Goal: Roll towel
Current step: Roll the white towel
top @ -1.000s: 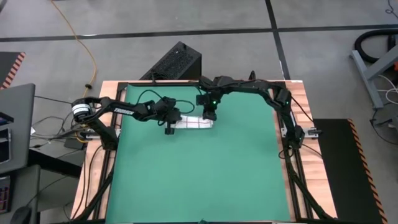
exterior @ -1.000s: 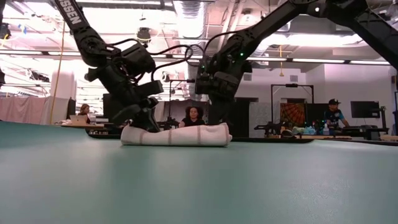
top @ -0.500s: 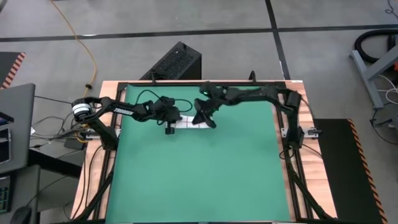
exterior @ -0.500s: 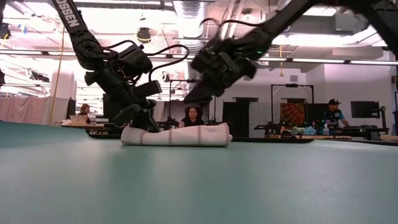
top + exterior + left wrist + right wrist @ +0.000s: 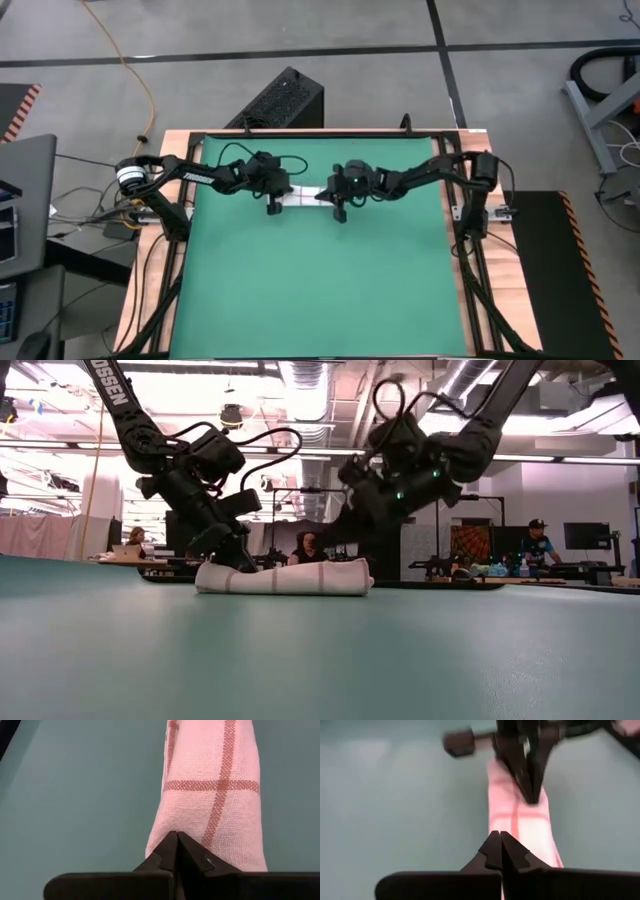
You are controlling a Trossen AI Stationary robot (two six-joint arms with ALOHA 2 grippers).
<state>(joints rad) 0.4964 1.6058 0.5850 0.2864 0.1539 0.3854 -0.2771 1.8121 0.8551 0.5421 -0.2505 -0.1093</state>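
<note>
Legible markings: one, on the left arm.
In the low view the left arm point(image 5: 120, 405) carries white capital lettering running along its dark upper link, reading "OSSEN", with the start of the word cut off by the picture's top edge. In the high view the same arm shows a small white mark on its link, too small to read. No other text, number or sign is legible.

The towel point(image 5: 212, 800) is coarse woven cloth; the green mat point(image 5: 320, 280) is smooth and matt; the bench point(image 5: 505, 290) edge looks like wood.
</note>
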